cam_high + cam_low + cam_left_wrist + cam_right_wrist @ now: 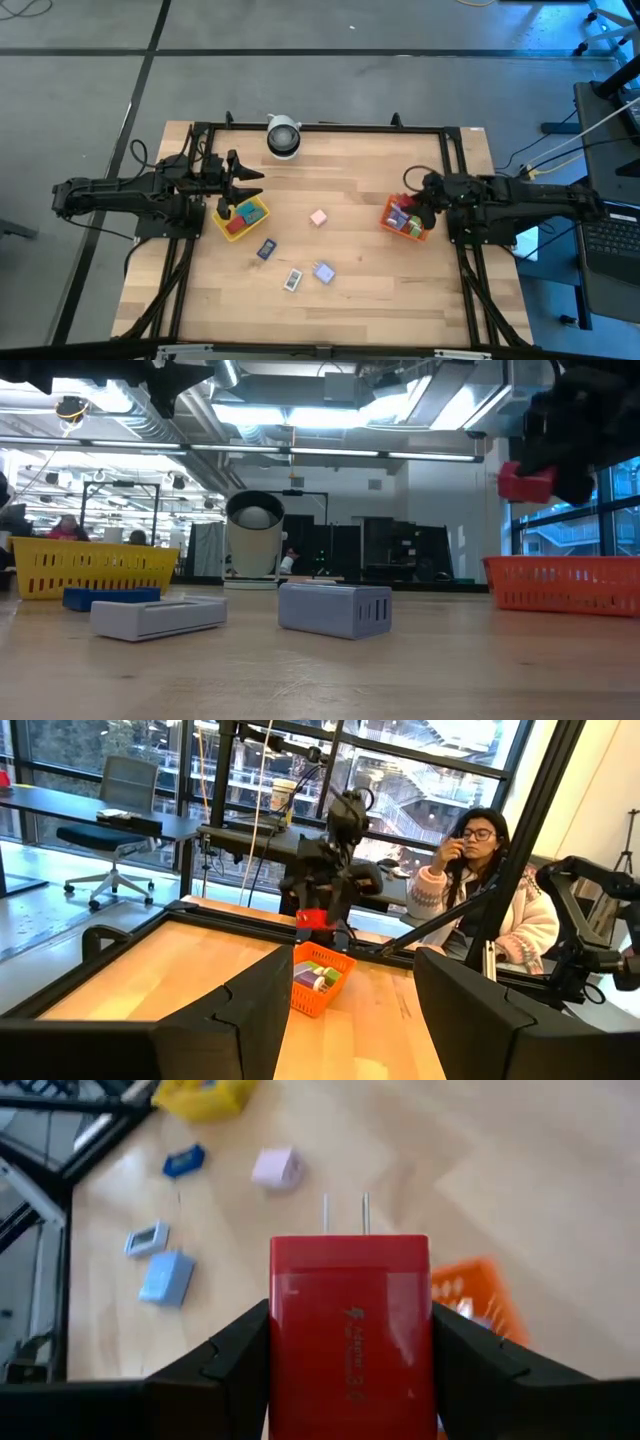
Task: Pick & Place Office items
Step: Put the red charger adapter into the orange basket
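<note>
Your right gripper [350, 1370] has its jaws clamped on a red charger block [350, 1335], its two metal prongs pointing away from the wrist, and it holds that block in the air over the red-orange tray [404, 217] on the right side of the table [340, 300]. In the low view the same red block [524, 482] hangs above the tray's mesh wall [565, 584] without touching it. The tray already has a few small pieces in it; from the left wrist you can see a green one and a pale one inside. Your left gripper [252, 186] hovers high above the yellow tray [240, 217] at the table's left side, jaws apart and holding nothing, and that tray carries red, teal and blue pieces. Four items lie loose on the wood between the two trays: a pink block [318, 217] near the middle, a dark blue piece [266, 249] just beside the yellow tray, a white rectangular piece [292, 280] and a pale blue block [323, 271] close together toward the front edge. A round white-and-grey cylinder [283, 137] stands at the far edge. A person [478, 885] sits beyond the table, one hand raised to their head.
</note>
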